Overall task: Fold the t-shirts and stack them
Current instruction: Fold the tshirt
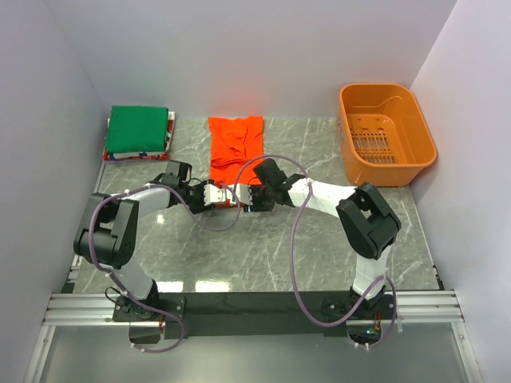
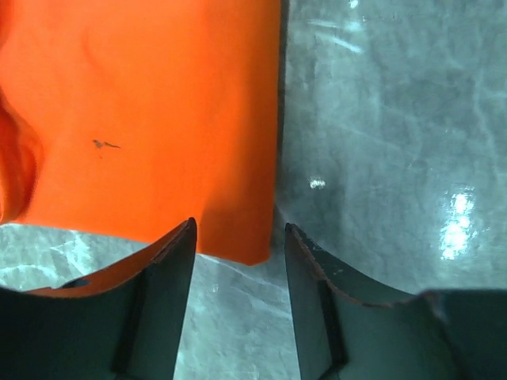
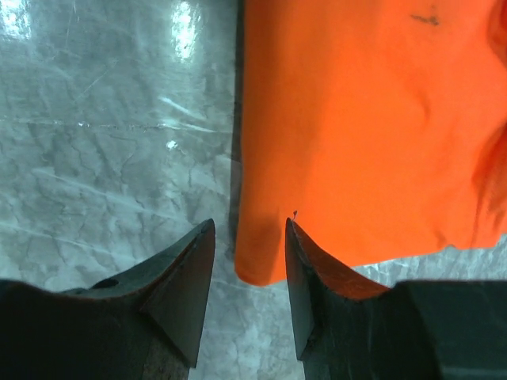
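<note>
Shirt [image 1: 235, 144], smooth orange-red cloth, creased oblong; veined grey tabletop [image 1: 263, 247]

Shirt [image 1: 235, 148]: bright orange-red, plain. Folded shirt [image 1: 137, 130], left of it: green. Basket [image 1: 391, 174], right of it: orange. Table [image 1: 239, 255]: grey marble, white veins.

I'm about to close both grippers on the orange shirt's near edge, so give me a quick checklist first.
1. Left gripper open, a corner of the orange shirt in its gap: ok.
2. Right gripper open, the other near corner in its gap: ok.
3. Fingers low enough to catch the cloth: cannot tell.
4. Shirt lying smooth: not ok, creased in the middle.
5. Green folded shirt apart from both arms: ok.
</note>
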`<state>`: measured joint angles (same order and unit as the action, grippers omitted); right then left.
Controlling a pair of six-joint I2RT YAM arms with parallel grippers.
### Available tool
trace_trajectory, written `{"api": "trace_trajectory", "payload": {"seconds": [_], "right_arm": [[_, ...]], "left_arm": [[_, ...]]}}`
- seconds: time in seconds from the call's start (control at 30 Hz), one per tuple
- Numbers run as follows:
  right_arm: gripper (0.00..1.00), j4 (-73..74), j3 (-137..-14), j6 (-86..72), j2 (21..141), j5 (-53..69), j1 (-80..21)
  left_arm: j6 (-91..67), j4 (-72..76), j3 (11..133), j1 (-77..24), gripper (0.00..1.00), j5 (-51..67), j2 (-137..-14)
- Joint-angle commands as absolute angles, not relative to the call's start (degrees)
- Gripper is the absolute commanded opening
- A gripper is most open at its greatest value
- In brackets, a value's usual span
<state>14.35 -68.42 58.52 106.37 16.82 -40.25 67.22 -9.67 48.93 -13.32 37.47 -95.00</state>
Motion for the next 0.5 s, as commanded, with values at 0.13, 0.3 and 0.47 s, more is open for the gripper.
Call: {"api": "trace_trajectory", "payload": {"seconds": [0.13,0.3,0.47], "right_arm": [[0.45,16.6,-70.2,62.4,110.3,10.8,-41.8],[0.13,16.1,-70.7,61.8,111.3,9.1,-41.9],[0.00,19.9,-75.3,56.5,109.5,11.6,-41.1]], "left_arm": [[71.4,-10.1,50.9,-13.9,0.45,36.0,-98.4],[72.2,-11.2,51.5,-14.0,0.17,37.0,-99.1],[73.6,-18.7,52.5,-13.6,0.01,39.9,-95.4]]}}
